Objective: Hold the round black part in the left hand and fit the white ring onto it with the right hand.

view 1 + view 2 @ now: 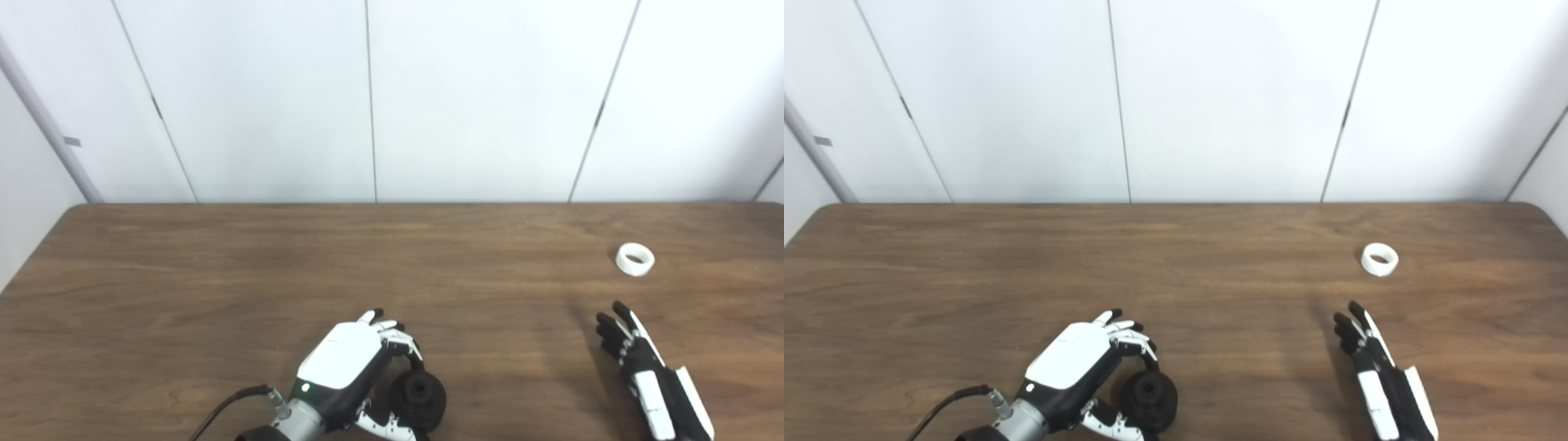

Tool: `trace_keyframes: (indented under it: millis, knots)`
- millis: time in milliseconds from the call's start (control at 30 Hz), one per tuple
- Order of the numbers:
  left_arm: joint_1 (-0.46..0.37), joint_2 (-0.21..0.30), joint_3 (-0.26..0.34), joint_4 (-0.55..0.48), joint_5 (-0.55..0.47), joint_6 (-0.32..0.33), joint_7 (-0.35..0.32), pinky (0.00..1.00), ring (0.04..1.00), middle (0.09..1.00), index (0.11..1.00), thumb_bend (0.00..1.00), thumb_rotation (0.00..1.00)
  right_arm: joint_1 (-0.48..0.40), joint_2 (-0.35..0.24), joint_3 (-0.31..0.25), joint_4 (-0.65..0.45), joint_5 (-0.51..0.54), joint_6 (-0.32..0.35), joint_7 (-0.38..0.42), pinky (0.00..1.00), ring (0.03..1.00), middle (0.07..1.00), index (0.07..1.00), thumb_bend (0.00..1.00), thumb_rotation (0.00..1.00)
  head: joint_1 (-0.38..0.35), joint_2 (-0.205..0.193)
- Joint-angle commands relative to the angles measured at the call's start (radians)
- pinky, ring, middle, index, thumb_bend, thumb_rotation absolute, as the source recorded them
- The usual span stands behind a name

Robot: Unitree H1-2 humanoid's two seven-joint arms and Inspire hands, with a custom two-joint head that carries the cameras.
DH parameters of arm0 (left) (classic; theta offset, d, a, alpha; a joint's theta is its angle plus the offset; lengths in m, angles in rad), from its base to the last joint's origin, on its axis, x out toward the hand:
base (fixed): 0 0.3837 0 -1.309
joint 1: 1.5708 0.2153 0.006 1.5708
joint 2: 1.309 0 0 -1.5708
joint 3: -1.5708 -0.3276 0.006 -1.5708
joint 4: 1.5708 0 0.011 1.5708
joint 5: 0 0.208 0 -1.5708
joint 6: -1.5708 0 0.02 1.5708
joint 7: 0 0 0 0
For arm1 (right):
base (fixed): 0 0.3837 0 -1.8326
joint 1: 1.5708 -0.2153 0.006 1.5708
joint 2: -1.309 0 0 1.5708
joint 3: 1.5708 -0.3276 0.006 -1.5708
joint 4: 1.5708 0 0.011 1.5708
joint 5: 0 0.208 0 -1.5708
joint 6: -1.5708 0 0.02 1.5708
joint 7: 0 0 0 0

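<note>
Round black part (pixel 418 399) sits at the near edge of the desk (pixel 245 275), left of centre: matte, squat disc shape with a central hub and a small hole, hub facing roughly up toward the camera. Left hand (pixel 349 367) curls around it, white glossy back shell up, black-tipped fingers (pixel 398 343) arched over the part's far side and thumb under its near side. Touching it, fingers narrow around it; whether it's lifted off the desk, can't tell. Grey metal wrist and black cable trail to the bottom edge.

White ring (pixel 635 259) lies flat on the desk far right, hole pointing up, short smooth band, well apart from the black part and from both hands. Right hand (pixel 643 373) is low on the right, edge-on, black fingers straight and close together, pointing away toward the ring, holding nothing, near the ring but not touching.

Desk is dark brown wood grain, rounded corners, matte. Behind it, plain white wall panels (pixel 478 98) with thin dark vertical seams; a grey slanted post (pixel 49 128) at far left.
</note>
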Motion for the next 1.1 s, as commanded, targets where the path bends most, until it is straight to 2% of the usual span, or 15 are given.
trace_keyframes:
  millis: [0, 367, 533, 667, 800, 900, 967, 1067]
  knots:
    - [-0.010, -0.012, -0.003, 0.003, 0.015, -0.045, 0.058, 1.00, 0.878, 0.766, 0.484, 0.52, 0.05, 0.030, 0.055, 0.034, -0.006, -0.010, 0.022, 0.001, 0.89, 0.898, 0.898, 0.958, 0.62, 0.98, -0.002, 0.002]
    - [0.013, -0.023, -0.004, 0.089, 0.049, -0.118, 0.158, 1.00, 0.877, 0.768, 0.485, 0.52, 0.05, 0.021, 0.048, 0.074, -0.037, -0.003, 0.048, -0.045, 0.90, 0.892, 0.895, 0.953, 0.60, 0.98, -0.034, 0.026]
    - [0.018, -0.021, -0.003, 0.118, 0.055, -0.129, 0.186, 1.00, 0.874, 0.767, 0.485, 0.52, 0.05, 0.015, 0.038, 0.084, -0.059, 0.002, 0.061, -0.052, 0.90, 0.890, 0.904, 0.957, 0.58, 0.98, -0.041, 0.032]
    - [0.018, -0.011, 0.000, 0.126, 0.052, -0.130, 0.187, 1.00, 0.870, 0.769, 0.485, 0.52, 0.05, 0.003, 0.022, 0.079, -0.104, -0.007, 0.101, -0.056, 0.90, 0.891, 0.896, 0.943, 0.55, 0.96, -0.045, 0.034]
    - [0.015, -0.002, 0.003, 0.132, 0.048, -0.135, 0.190, 1.00, 0.869, 0.769, 0.485, 0.52, 0.05, -0.019, 0.002, 0.065, -0.152, -0.036, 0.161, -0.062, 0.90, 0.909, 0.905, 0.929, 0.58, 0.94, -0.061, 0.034]
    - [0.015, 0.005, 0.006, 0.135, 0.042, -0.139, 0.191, 1.00, 0.868, 0.769, 0.485, 0.52, 0.05, -0.047, -0.015, 0.051, -0.194, -0.086, 0.213, -0.068, 0.88, 0.910, 0.905, 0.925, 0.56, 0.90, -0.073, 0.033]
    - [0.015, 0.009, 0.008, 0.136, 0.038, -0.141, 0.190, 1.00, 0.868, 0.768, 0.485, 0.52, 0.05, -0.074, -0.024, 0.039, -0.220, -0.112, 0.246, -0.071, 0.86, 0.904, 0.897, 0.911, 0.57, 0.82, -0.087, 0.031]
    - [0.016, 0.015, 0.010, 0.134, 0.036, -0.143, 0.184, 1.00, 0.871, 0.770, 0.485, 0.52, 0.05, -0.118, -0.053, 0.029, -0.248, -0.217, 0.296, -0.076, 0.84, 0.871, 0.863, 0.873, 0.56, 0.72, -0.099, 0.029]
